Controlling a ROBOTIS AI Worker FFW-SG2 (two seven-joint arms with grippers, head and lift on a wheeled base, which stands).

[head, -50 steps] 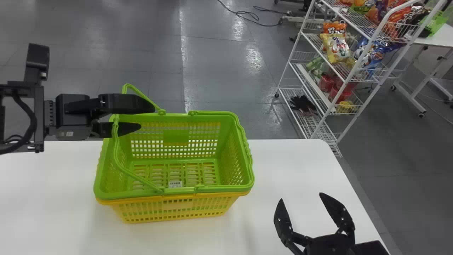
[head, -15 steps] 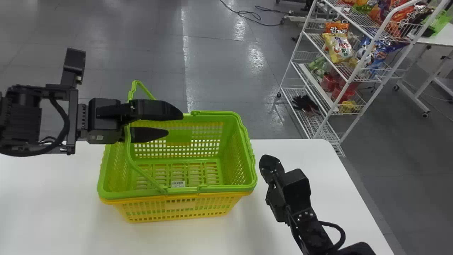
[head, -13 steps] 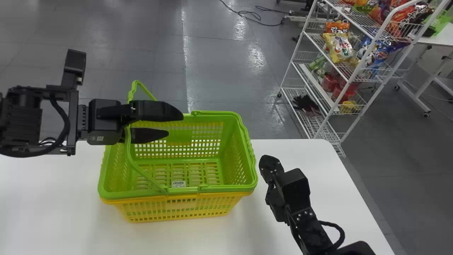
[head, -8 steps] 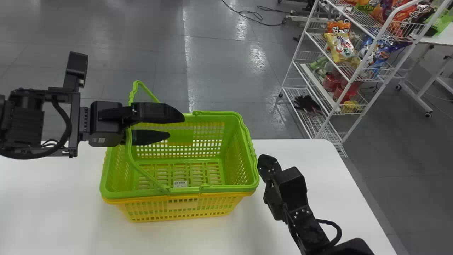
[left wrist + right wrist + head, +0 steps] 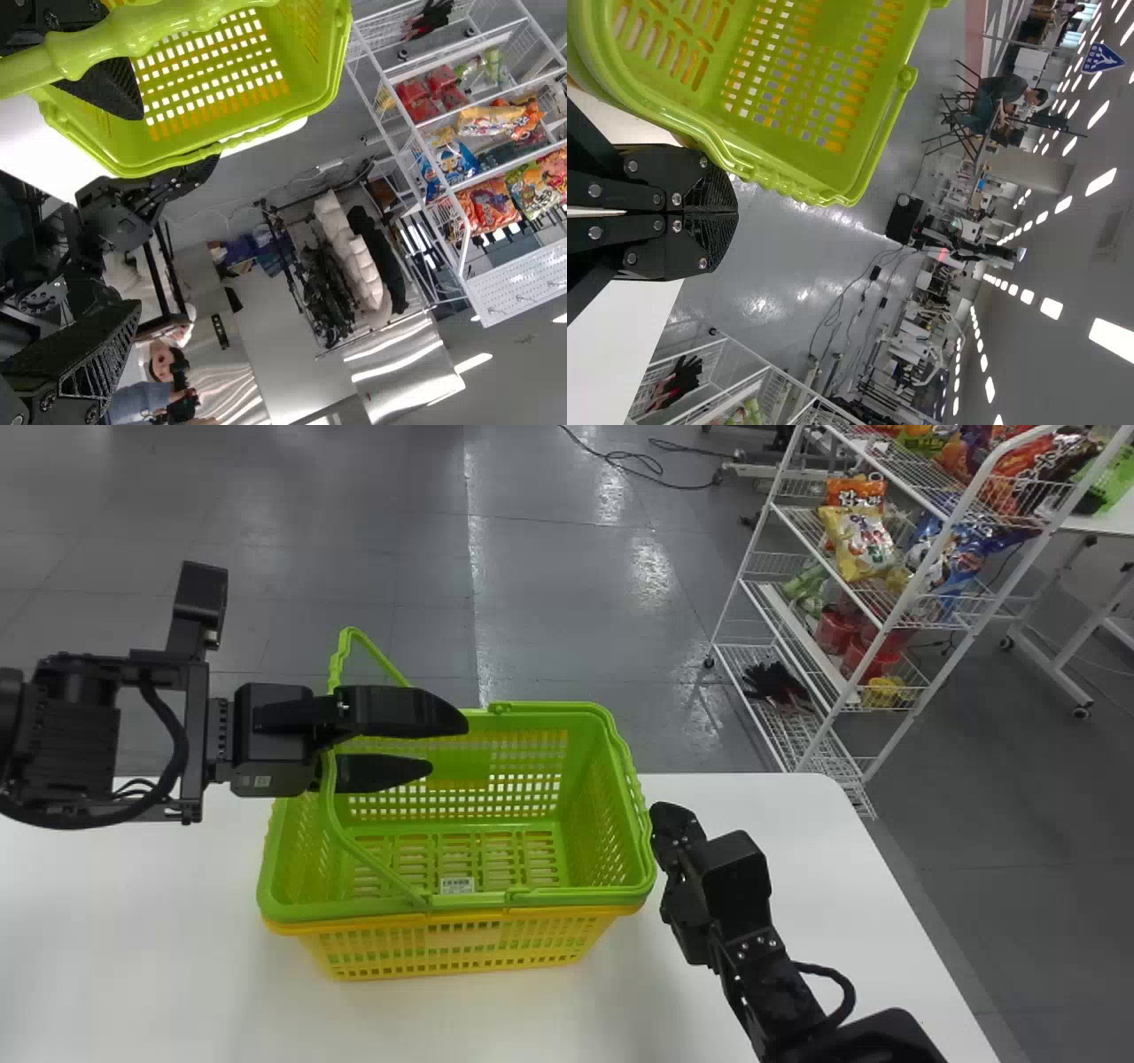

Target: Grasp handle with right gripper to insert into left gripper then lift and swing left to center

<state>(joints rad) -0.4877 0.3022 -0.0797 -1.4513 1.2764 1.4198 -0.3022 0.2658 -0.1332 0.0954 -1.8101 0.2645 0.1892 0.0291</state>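
Observation:
A green basket (image 5: 580, 797), nested in a yellow basket (image 5: 452, 948), has one handle (image 5: 332, 815) tilted up at its left. My left gripper (image 5: 450, 746) is open over the basket's left part; the handle crosses near its finger bases, partly hidden by the upper finger. In the left wrist view the left gripper (image 5: 141, 211) has its fingers wide apart, with the handle (image 5: 115, 40) across one of them. Beside the basket's right rim is my right gripper (image 5: 666, 815). Seen from the right wrist, the right gripper (image 5: 735, 212) is shut with nothing between its fingertips, close to the green rim (image 5: 757, 173).
The baskets stand on a white table (image 5: 177, 948), near its far edge. Beyond the table's right side stands a white wire rack (image 5: 740, 620) with snack bags (image 5: 859, 540) and black gloves (image 5: 772, 682). Grey floor lies behind the table.
Since the oldest frame, my left gripper has moved right, farther across the basket. My right gripper has shut and moved forward and left to the basket's right rim. Lately both have barely shifted.

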